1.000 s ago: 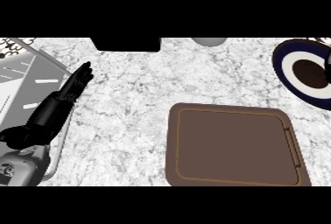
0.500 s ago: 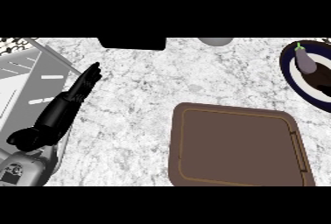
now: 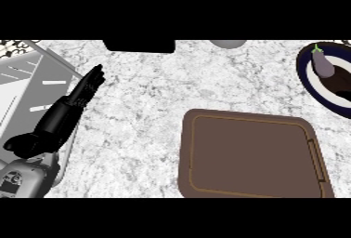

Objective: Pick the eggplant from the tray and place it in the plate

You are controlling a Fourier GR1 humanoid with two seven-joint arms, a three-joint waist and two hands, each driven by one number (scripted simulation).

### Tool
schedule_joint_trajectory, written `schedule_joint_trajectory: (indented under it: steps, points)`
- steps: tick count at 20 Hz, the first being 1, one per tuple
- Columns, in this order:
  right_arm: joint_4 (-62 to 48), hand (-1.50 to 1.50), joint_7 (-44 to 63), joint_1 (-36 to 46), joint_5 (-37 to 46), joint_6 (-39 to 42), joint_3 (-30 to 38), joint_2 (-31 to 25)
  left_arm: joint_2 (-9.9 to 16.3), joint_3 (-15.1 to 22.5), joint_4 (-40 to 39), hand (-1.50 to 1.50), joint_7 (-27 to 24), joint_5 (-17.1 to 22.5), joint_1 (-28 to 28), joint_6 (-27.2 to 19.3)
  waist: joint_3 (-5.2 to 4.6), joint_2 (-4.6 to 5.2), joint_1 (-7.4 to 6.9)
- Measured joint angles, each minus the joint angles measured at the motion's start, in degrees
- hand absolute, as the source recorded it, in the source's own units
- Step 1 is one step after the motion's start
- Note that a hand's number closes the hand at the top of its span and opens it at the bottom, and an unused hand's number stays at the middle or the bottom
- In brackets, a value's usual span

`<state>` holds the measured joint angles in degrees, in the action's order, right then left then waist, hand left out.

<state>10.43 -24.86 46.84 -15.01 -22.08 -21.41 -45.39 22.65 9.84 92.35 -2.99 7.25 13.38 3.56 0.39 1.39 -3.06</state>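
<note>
Your eggplant [image 3: 323, 62] lies in the plate [image 3: 306, 74], off the tray [image 3: 250, 155]. It looks light, smooth, perhaps slippery; grasp mid-body. Your left hand [image 3: 82, 93] rests flat, fingers straight, holding nothing.

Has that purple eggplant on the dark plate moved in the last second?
Yes. A second ago the plate showed no eggplant; half a second ago it appeared there. Now the eggplant lies on the plate, at much the same spot relative to the rim.
</note>
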Motion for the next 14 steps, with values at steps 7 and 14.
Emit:
schedule_joint_trajectory:
  steps: [7,14]
  points:
    - [0.3,-1.50,-8.5,0.5,-7.8,9.5,8.8,0.3,-0.2,-0.5,0.0,0.00,0.7,-0.3,-0.2,0.0,-0.07,-0.42,0.99]
    - [-1.4,-1.50,-10.3,-2.4,-17.1,27.5,18.2,-2.8,-0.3,-1.3,-0.4,0.00,-0.1,-0.8,-1.3,0.2,-0.11,-0.61,1.71]
